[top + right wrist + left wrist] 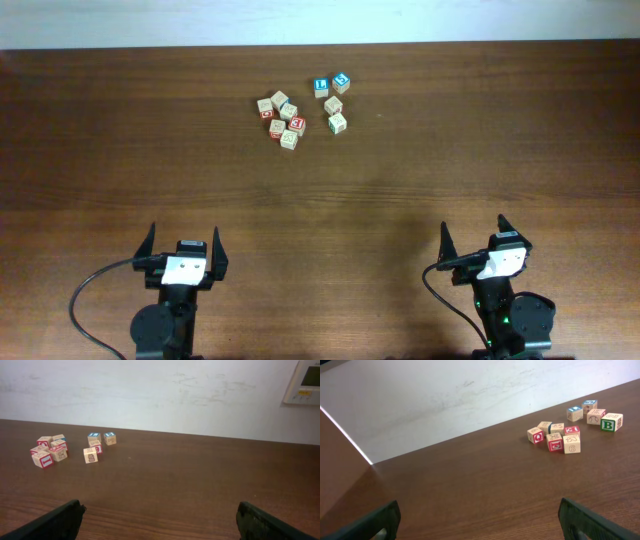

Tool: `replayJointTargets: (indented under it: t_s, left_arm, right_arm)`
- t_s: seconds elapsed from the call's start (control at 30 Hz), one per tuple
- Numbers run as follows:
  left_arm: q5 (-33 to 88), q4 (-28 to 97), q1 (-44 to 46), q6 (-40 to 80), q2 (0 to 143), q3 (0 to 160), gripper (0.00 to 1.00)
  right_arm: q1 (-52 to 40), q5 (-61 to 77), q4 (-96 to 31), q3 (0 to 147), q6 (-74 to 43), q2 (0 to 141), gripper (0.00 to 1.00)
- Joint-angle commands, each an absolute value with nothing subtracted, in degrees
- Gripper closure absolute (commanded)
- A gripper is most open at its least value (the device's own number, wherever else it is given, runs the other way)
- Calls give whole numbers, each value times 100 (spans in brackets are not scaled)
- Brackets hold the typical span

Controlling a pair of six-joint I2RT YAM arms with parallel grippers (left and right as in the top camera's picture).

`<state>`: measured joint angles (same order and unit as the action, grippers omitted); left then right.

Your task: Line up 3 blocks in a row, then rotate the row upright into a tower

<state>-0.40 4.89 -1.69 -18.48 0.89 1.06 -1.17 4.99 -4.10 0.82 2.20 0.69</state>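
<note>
Several small wooden alphabet blocks lie in a loose group at the far middle of the table. One block with a red letter face (296, 125) (571, 430) sits inside the left cluster (281, 118). A pale tan block with green marks (337, 122) (611, 422) lies to the right, and a tan block (289, 140) (572, 445) is nearest me. My left gripper (183, 240) (480, 522) and right gripper (474, 235) (160, 522) hang open near the front edge, far from the blocks, with nothing between their fingers.
Two blue-faced cubes (320, 86) (342, 81) stand at the back of the group, with another tan cube (333, 105) just before them. A white wall runs behind the table's far edge. A wall control panel (306, 382) shows at the upper right.
</note>
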Motion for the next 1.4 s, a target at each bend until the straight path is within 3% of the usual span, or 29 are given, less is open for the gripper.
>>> replayJointTargets:
  t_s: [0.0, 1.37]
  left_arm:
    - [25, 469, -204, -1938, 30, 49, 1]
    - [-274, 145, -204, -1940, 30, 51, 1]
  right_arm:
    - [-150, 445, -414, 32, 235, 21, 2]
    - [-150, 377, -405, 32, 239, 21, 2]
